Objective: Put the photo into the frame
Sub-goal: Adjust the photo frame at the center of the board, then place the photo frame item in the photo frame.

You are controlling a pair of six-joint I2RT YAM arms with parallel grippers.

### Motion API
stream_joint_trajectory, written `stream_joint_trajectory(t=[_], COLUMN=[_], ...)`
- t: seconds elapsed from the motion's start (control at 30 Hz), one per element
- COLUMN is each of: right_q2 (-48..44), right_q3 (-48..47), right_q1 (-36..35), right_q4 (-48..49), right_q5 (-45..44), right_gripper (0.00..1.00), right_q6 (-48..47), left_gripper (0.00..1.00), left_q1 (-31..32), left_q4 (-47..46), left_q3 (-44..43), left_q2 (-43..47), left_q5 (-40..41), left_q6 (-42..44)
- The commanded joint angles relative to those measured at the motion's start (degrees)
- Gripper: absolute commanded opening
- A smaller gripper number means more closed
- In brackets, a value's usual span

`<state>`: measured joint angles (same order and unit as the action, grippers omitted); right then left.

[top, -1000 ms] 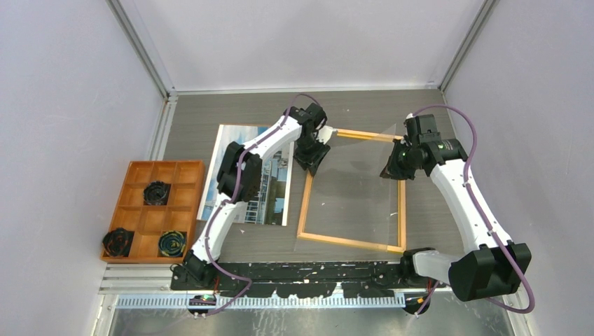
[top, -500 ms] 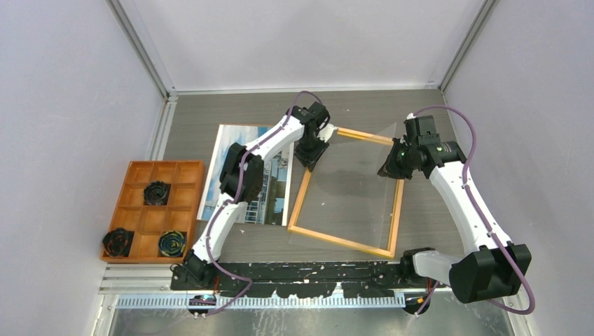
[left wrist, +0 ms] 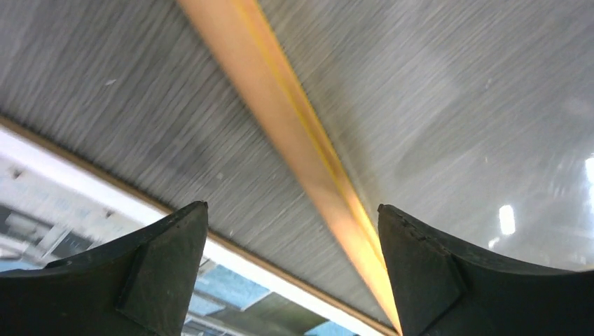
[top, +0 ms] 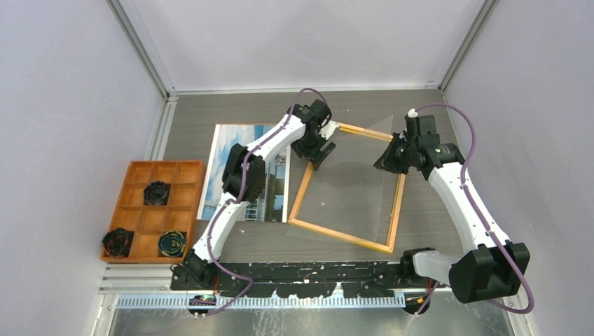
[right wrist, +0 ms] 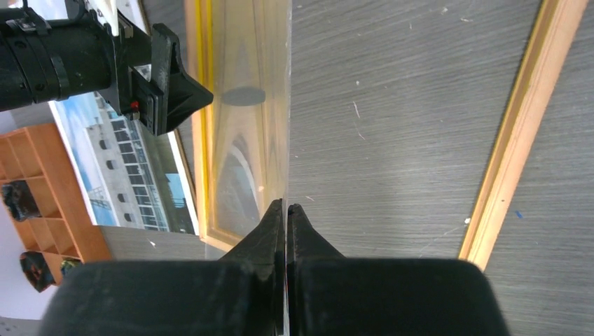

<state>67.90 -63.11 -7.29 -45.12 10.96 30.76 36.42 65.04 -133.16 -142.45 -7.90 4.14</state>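
Your photo (top: 223, 150) lies face up and flat on the table (top: 231, 108), just left of the frame (top: 338, 236). Its building and blue sky show, but the left arm crosses over it and hides a strip down its right half. The frame lies skewed on the table between the two arms, its light wooden rails showing and the grey tabletop visible inside them. You can see no backing board in it. The clear pane (top: 350, 183) hangs over the frame, hard to pick out from above except by its faint edges and sheen. The right gripper (right wrist: 284, 207) has its jaws pressed together on the pane's right edge, holding that side up off the frame. You cannot tell whether the pane's far edge rests on the left rail. The left gripper (left wrist: 291, 208) hovers at the frame's far left corner with its jaws wide apart. The rail runs between them, blurred in the wrist view, and neither finger visibly touches it. A long edge of the photo peeks in below the left finger. At the table's left edge sits an orange tray (top: 143, 217) with three dark coiled things (top: 156, 192) in its compartments, too small to make out.
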Motion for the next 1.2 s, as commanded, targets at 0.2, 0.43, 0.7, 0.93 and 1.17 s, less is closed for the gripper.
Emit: stream_joint_trajectory(t=[0.2, 0.43, 0.7, 0.93, 1.17], right_q2=[-0.14, 0.51, 2.58, 3.93, 6.79], right_q3=[-6.18, -5.93, 1.49, 3.87, 1.63], right_q1=[0.63, 2.59, 7.82, 10.14, 10.37], right_q4=[11.35, 13.35, 19.91, 21.25, 16.45], right_q5=[12.55, 10.62, 7.55, 11.08, 14.55], right_gripper=[0.01, 0.01, 0.01, 0.01, 0.01], right_q6=[-2.45, -3.0, -0.49, -0.82, -2.95], left_gripper=[0.96, 0.96, 0.95, 0.94, 0.93], left_q1=[-13.52, -15.86, -15.41, -14.25, -12.02], left_q4=[-1.43, -0.87, -3.25, -4.38, -4.55], left_q3=[4.46, 10.49, 18.33, 22.34, 22.31], left_q2=[16.07, 17.68, 20.89, 21.79, 20.8], left_q5=[-7.2, -6.19, -7.38, -6.86, -4.86], left_q6=[-2.5, -0.54, 0.2, 1.43, 2.39])
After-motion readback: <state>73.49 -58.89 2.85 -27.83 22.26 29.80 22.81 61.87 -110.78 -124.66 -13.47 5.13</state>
